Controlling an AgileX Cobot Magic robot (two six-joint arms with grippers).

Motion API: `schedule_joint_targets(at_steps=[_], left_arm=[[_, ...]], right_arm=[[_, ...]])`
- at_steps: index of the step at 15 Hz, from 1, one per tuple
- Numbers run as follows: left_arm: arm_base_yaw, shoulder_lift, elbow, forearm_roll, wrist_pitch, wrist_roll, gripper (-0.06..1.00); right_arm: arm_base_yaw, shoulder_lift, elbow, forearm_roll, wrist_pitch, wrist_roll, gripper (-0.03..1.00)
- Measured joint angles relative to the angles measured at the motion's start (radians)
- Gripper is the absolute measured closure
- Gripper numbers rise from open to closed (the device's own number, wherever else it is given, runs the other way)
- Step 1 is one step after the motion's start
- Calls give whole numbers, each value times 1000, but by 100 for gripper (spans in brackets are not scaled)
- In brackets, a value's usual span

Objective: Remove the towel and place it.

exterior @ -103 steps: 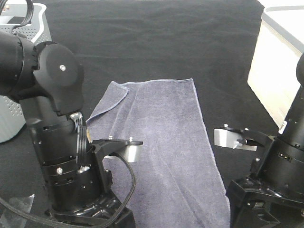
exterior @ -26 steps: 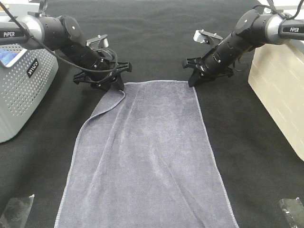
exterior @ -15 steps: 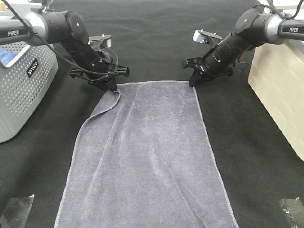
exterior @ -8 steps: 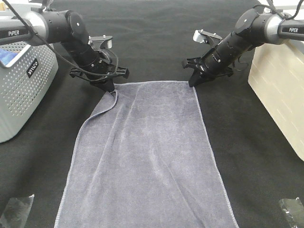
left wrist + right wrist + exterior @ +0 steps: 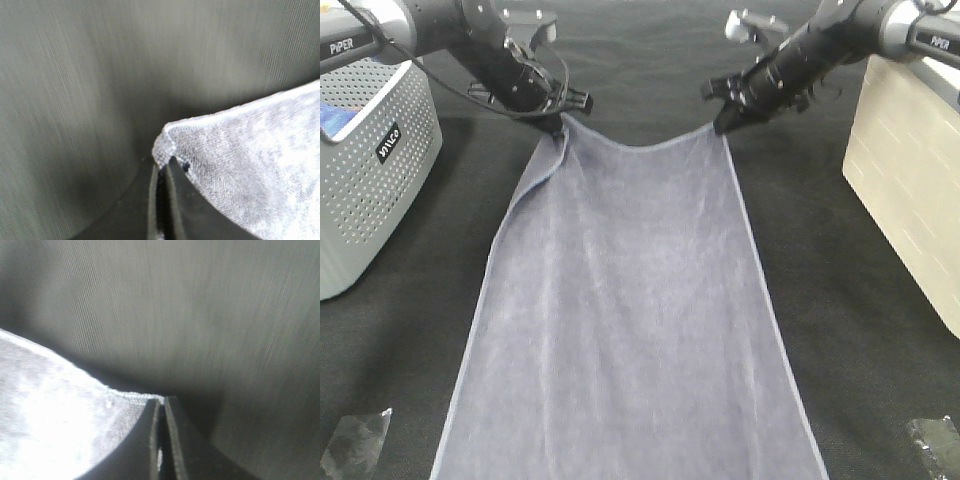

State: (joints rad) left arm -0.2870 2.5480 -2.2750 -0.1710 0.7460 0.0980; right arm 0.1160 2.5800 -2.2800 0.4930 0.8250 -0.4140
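Your left hand point(image 5: 560, 118) and right hand point(image 5: 720, 122) each pinch a far corner of the towel point(image 5: 630, 300), its far edge raised off the counter point(image 5: 850, 320); carrying and placing remain.

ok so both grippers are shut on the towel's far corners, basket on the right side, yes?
No, the basket is on the left side, as the exterior high view shows. The left gripper and right gripper are shut on far corners of the towel.
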Motion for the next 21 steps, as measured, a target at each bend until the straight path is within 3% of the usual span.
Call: schedule_joint_targets(at_steps=[12,17,21], left_arm=[[0,3,-5,9,-495,58,94],[0,17,-5,11,-561,83,94],[0,65,-5,19,-596,84,94]], right_arm=[[0,0,-47,16,-378,-107,95],[0,19,-47,133,-442,-231,95],[0,78,-47,155,-494,-255,95]])
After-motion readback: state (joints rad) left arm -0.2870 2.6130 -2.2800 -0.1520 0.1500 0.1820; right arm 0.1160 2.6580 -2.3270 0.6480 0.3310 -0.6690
